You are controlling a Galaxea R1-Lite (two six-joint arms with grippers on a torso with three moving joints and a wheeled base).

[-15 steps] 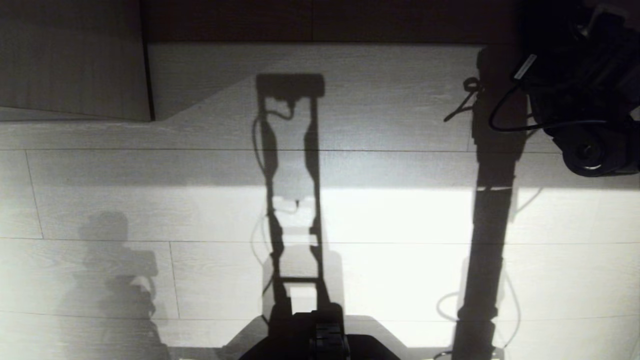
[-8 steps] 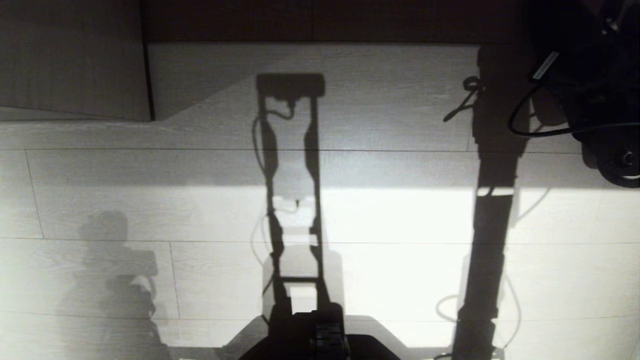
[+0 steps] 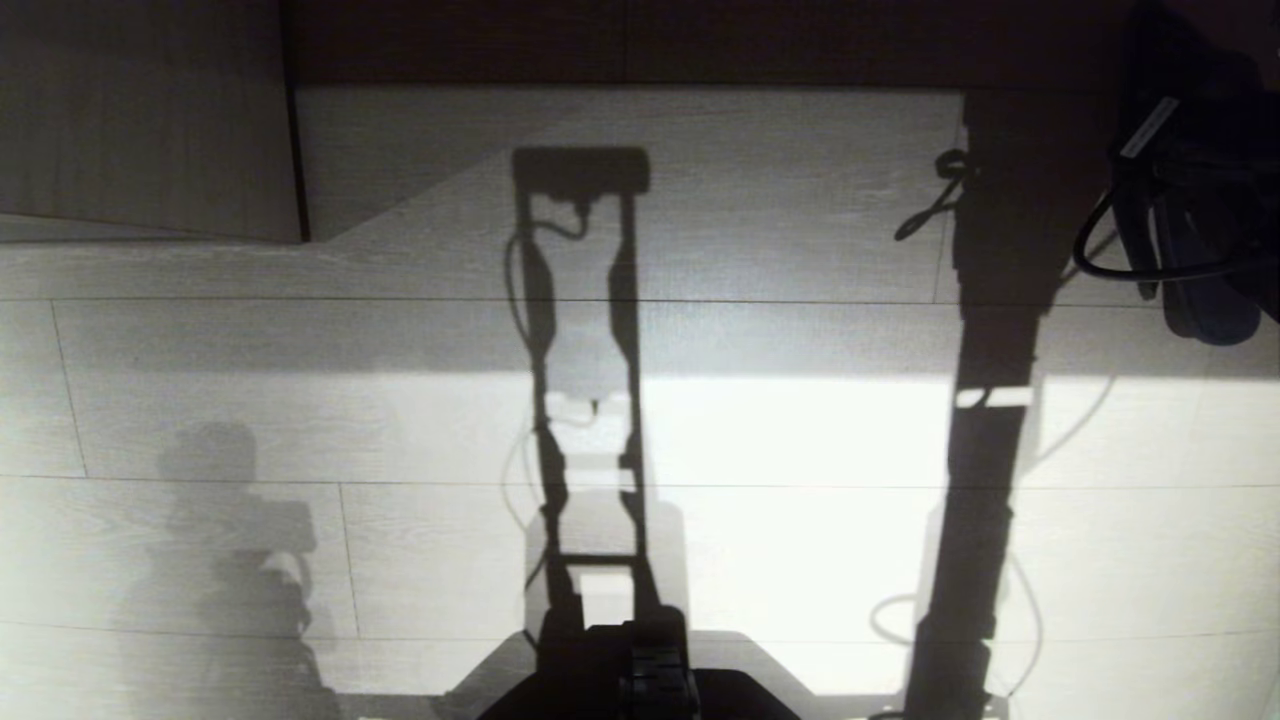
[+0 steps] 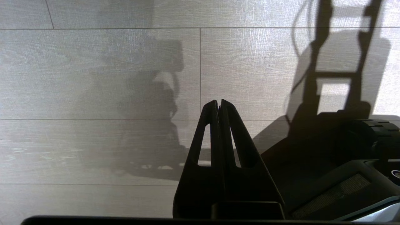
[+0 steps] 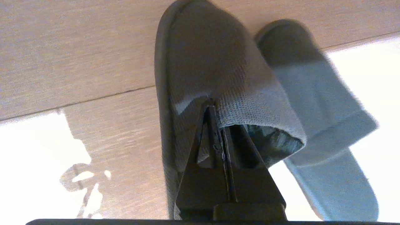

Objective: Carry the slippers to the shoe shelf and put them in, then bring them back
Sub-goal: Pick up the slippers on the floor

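The pale wood-grain plank floor (image 3: 800, 440) fills most of the head view, half in bright light and half in shade, with long dark shadows of the robot lying across it. At the top left stands a pale wood-grain panel (image 3: 140, 110), and a dark band (image 3: 620, 40) runs along the top edge beyond the floor. The robot's dark base (image 3: 640, 680) shows at the bottom centre. At the upper right edge of the head view the right arm (image 3: 1190, 180) hangs dark above the floor with a looped black cable, and a bluish-grey rounded shape just under it is partly visible — too dim there to name. In the right wrist view the right gripper (image 5: 218, 107) is pinched together on the fabric edge of the upper of one of the slippers (image 5: 212, 68), a dark charcoal-grey closed-toe slipper hanging from the fingertips above the floor; the second slipper of the pair lies just beside and behind it, overlapping it. The left gripper (image 4: 218, 103) hangs over the bare floor close to the base, its fingers pressed together and holding nothing.
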